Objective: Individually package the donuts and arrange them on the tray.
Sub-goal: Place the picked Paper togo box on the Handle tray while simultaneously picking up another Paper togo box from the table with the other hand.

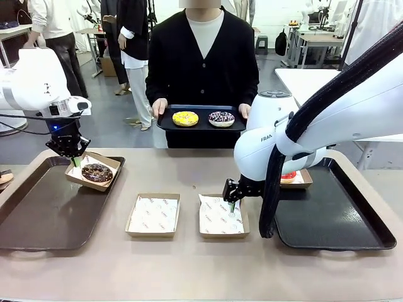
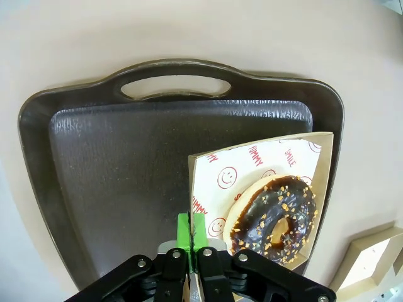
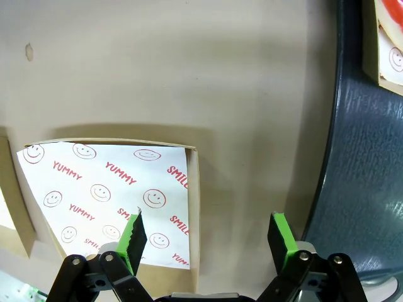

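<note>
A dark donut with light sprinkles [image 1: 97, 173] [image 2: 274, 217] lies in a paper-lined cardboard box [image 1: 112, 165] [image 2: 217, 170] at the back right corner of the left tray [image 1: 44, 214] [image 2: 126, 176]. My left gripper [image 1: 75, 160] [image 2: 192, 234] is shut on that box's side wall. My right gripper [image 1: 233, 205] [image 3: 208, 238] hangs open just above the right edge of an empty lined box [image 1: 217, 217] [image 3: 107, 189], its jaws straddling the box wall. A red-glazed donut [image 1: 288, 177] sits boxed on the right tray [image 1: 334, 220] [image 3: 365, 157]. The person holds a small dark tray [image 1: 200, 127] carrying a yellow donut [image 1: 185, 118] and a dark sprinkled donut [image 1: 221, 118].
A second empty lined box [image 1: 153, 214] rests on the table between the left tray and the other empty box. The person stands at the far edge, both hands on the small tray. Bare tabletop [image 1: 189, 270] runs along the near edge.
</note>
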Tool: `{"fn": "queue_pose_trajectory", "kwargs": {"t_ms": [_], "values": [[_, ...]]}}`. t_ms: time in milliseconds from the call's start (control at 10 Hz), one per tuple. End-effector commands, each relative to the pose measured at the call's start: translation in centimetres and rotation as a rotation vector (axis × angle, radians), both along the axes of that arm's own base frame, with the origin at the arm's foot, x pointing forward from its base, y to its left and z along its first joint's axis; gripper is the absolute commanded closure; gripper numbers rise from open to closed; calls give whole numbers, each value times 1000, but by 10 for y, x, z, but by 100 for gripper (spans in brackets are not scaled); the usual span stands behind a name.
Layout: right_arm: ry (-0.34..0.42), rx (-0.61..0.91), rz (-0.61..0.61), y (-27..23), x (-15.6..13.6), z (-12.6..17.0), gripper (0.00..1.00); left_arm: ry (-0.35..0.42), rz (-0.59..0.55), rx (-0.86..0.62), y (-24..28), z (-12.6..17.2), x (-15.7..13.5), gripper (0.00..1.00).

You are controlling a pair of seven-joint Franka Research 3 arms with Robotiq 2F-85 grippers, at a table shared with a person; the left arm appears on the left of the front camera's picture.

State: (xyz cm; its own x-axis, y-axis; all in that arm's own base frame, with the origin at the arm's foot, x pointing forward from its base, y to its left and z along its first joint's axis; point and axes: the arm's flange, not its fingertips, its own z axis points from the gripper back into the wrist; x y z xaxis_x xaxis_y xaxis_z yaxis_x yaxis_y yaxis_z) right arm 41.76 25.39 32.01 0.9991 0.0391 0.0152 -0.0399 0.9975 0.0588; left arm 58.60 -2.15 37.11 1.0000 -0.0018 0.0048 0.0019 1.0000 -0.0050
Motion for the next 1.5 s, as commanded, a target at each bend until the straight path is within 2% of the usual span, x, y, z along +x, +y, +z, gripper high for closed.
{"fn": "queue_pose_trajectory", "kwargs": {"t_ms": [0,400,500,600,700,900,1000,1100,1200,1400], "values": [[-13,-23,12,6,7,-4,0,6,10,9,-2,3,2,99],[-15,-26,19,7,8,-5,0,11,14,3,-4,1,5,99],[-20,-16,30,6,8,-4,0,15,12,0,-4,1,6,52],[-11,-9,34,7,7,-4,28,16,8,0,-4,1,6,45],[-20,-7,37,6,6,-4,0,15,8,-1,-4,2,5,0],[-19,-6,36,6,5,-5,0,10,7,1,-4,3,5,0],[-20,-7,37,6,5,-5,0,9,7,1,-3,3,5,23],[-20,-6,36,5,4,-6,0,10,6,1,-3,4,5,13],[-19,-6,36,5,4,-7,0,11,6,2,-3,4,5,0],[-22,-1,50,4,5,-8,0,9,4,-1,-3,4,5,0]]}}
